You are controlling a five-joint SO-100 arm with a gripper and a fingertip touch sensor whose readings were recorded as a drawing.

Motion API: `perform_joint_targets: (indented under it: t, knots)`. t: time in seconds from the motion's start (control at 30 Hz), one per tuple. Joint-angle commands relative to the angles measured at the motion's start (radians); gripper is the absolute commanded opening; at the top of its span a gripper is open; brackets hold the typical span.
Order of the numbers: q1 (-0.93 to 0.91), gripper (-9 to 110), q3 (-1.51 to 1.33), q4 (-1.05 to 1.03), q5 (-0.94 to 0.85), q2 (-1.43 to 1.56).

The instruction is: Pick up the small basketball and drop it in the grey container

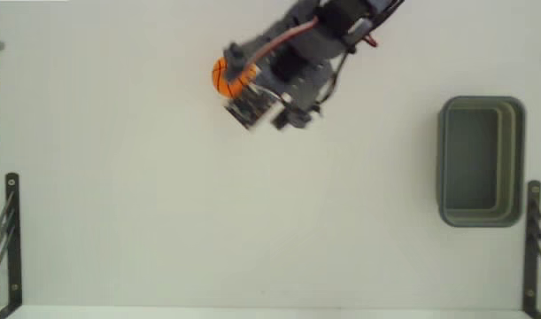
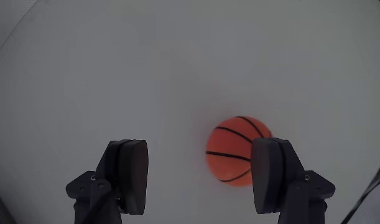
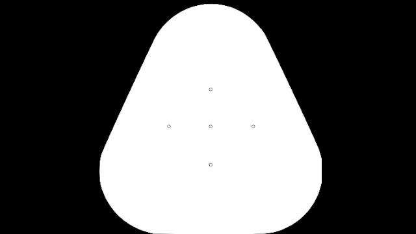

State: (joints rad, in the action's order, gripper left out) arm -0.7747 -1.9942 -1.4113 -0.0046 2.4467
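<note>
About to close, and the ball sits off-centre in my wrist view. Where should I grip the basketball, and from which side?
Grip the small basketball across its widest middle, coming straight down from above. It is round, so any diameter works, but it lies below the right-hand finger of the open gripper. I would shift toward that side to centre it first.

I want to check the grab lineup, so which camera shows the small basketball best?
The wrist view: the small basketball shows large with clear seams, partly behind the right finger of the open gripper. The fixed view shows only a small orange patch partly hidden by the arm.
</note>
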Motion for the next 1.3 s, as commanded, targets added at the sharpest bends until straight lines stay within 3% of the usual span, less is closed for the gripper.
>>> perform_joint_targets:
  t: [0.0,0.3,1.27]
  knots:
    - [-0.069,110,-0.005,-0.019,0.005,0.034]
    - [-0.177,110,-0.005,-0.019,0.005,0.034]
    - [-0.18,110,-0.005,-0.019,0.005,0.034]
